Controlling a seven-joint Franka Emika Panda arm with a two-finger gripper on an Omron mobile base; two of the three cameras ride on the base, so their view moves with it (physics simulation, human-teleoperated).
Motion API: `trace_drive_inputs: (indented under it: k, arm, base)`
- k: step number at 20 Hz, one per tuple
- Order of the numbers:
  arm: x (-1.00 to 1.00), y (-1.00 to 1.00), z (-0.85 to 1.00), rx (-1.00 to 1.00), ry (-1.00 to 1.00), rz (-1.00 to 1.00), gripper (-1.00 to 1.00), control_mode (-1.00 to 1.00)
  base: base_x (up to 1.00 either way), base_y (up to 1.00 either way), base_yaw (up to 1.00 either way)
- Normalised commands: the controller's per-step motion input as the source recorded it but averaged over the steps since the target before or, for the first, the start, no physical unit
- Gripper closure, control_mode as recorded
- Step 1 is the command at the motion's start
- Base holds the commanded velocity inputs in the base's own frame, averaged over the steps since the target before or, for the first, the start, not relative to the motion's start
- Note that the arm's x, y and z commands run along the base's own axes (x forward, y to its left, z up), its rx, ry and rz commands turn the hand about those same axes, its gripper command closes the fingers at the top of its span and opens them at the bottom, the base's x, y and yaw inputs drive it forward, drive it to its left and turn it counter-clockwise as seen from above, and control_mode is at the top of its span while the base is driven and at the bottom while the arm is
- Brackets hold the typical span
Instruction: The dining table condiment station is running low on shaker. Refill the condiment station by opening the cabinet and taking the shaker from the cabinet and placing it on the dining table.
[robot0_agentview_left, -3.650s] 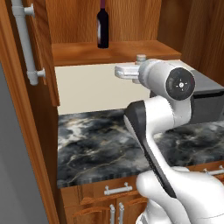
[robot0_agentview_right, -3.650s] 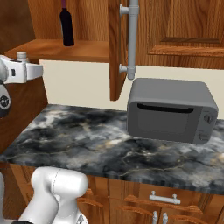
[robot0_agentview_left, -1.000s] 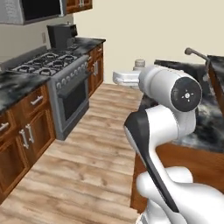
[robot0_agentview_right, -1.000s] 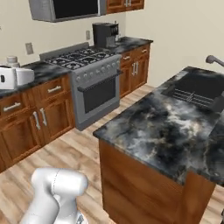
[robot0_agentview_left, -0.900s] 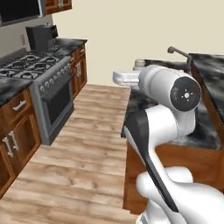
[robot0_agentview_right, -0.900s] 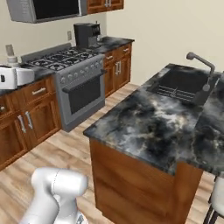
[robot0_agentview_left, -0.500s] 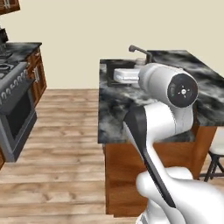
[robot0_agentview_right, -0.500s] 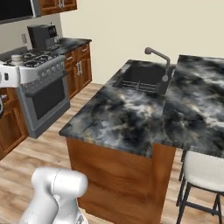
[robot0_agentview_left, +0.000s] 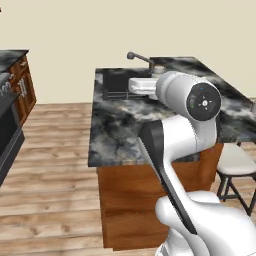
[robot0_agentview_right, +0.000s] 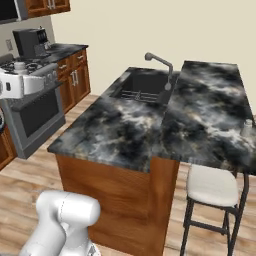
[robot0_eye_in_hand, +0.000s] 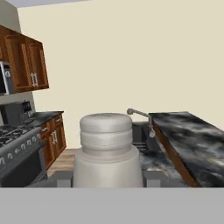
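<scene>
Pale shaker (robot0_eye_in_hand: 106, 148) (no label) clamped in pincer (robot0_eye_in_hand: 107, 177), dining table (robot0_agentview_right: 210, 125) ahead

- The shaker (robot0_eye_in_hand: 107, 148), a pale grey-white cylinder with a slightly narrower ribbed cap, stands upright, close before the hand camera.
- The dining table (robot0_agentview_right: 210, 120) has a black-and-grey marbled stone top on a reddish wooden base, a white-cushioned black stool beside it.
</scene>
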Motion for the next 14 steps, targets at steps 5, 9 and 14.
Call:
trace_drive_inputs:
  k: [5, 9, 14]
  arm:
    - [0.0, 0.0, 0.0, 0.0, 0.0, 0.0, 1.0, 1.0]
    - [0.0, 0.0, 0.0, 0.0, 0.0, 0.0, 1.0, 1.0]
    - [0.0, 0.0, 0.0, 0.0, 0.0, 0.0, 1.0, 1.0]
  base:
    - [-0.47, -1.0, -0.11]
    - [-0.46, -1.0, -0.08]
    - [-0.25, -1.0, -0.07]
